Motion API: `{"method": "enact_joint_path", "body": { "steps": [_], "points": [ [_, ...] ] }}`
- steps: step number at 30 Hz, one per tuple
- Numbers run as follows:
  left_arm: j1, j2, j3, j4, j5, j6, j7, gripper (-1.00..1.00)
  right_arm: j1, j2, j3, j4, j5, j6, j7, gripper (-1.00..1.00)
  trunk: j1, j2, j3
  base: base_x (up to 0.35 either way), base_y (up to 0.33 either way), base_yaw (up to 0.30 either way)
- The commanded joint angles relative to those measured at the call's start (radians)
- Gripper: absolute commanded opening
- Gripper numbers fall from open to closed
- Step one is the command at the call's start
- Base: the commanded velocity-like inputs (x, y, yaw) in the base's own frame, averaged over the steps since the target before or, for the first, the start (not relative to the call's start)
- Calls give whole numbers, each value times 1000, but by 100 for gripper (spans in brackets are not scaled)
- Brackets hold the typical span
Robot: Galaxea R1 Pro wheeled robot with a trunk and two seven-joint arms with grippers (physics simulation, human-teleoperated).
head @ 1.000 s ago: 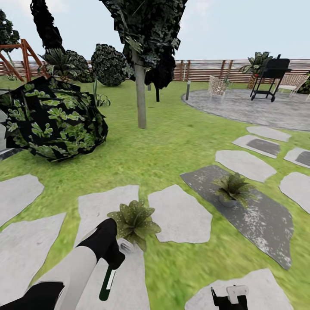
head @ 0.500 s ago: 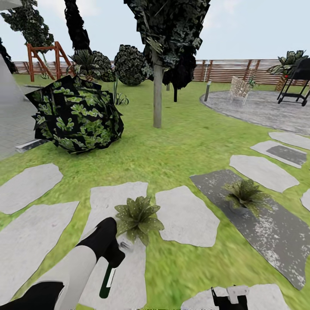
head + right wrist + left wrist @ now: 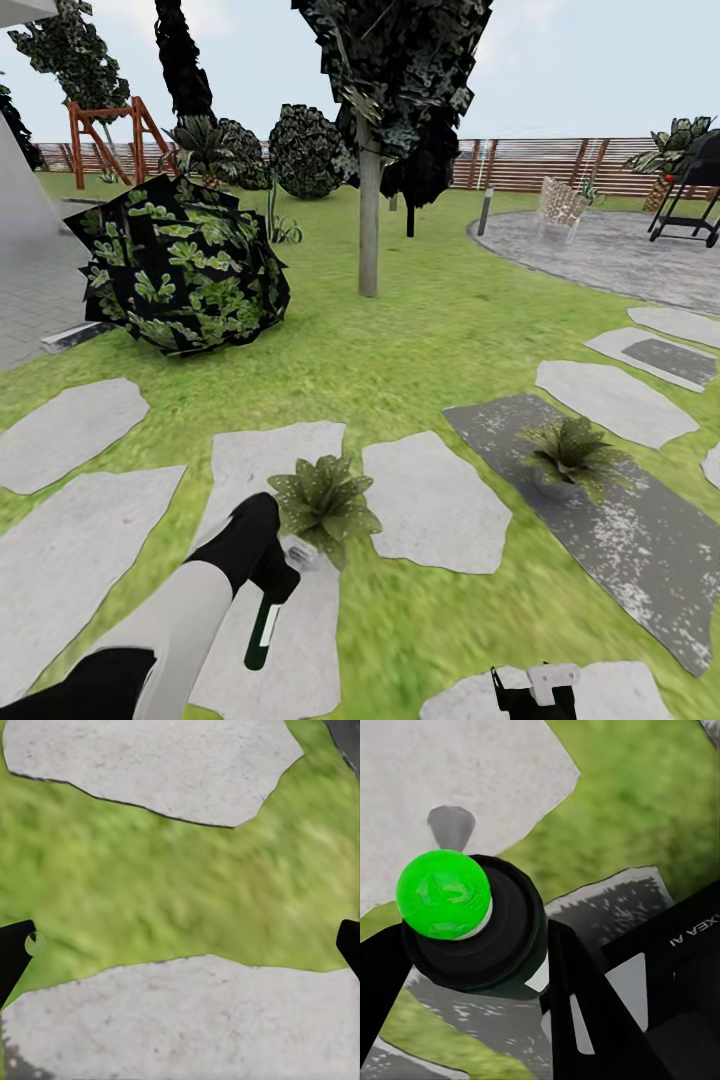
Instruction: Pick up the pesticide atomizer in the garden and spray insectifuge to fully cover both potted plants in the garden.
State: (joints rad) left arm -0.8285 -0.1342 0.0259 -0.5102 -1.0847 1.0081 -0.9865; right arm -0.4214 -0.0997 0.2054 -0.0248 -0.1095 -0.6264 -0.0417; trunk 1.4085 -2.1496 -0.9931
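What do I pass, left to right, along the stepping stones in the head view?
Left claw holding the pesticide atomizer → near potted plant on a light stepping stone → second potted plant on the dark stone.

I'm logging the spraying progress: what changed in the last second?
The camera swung left, so the whole scene shifted right. The left gripper, shut on the slim dark-green spray bottle, edged slightly toward the near green rosette in its grey pot. The right gripper and far potted rosette stayed put.
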Motion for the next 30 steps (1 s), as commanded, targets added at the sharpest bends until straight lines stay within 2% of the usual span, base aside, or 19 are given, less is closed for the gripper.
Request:
{"method": "enact_joint_path", "body": {
  "steps": [1,10,20,25,30],
  "points": [
    [1,-1,2,-1,-12,4,-10,-100,0,0,9,0,-10,-3,-1,100,0,0,-1,0,-160,0],
    [2,1,1,0,-12,4,-10,-100,0,0,9,0,-10,-3,-1,100,0,0,-1,-84,-230,0],
    [4,2,0,8,-9,4,-11,-100,0,0,9,0,-10,-1,-1,100,0,0,-1,-20,-17,0],
    [-23,5,-2,-3,-12,5,-9,-100,0,0,9,1,-10,-1,-1,100,0,0,-1,0,0,0],
    [-81,4,1,-3,-12,7,-10,-100,0,0,9,0,-10,-1,-1,100,0,0,-1,0,0,0]
  ]
}}
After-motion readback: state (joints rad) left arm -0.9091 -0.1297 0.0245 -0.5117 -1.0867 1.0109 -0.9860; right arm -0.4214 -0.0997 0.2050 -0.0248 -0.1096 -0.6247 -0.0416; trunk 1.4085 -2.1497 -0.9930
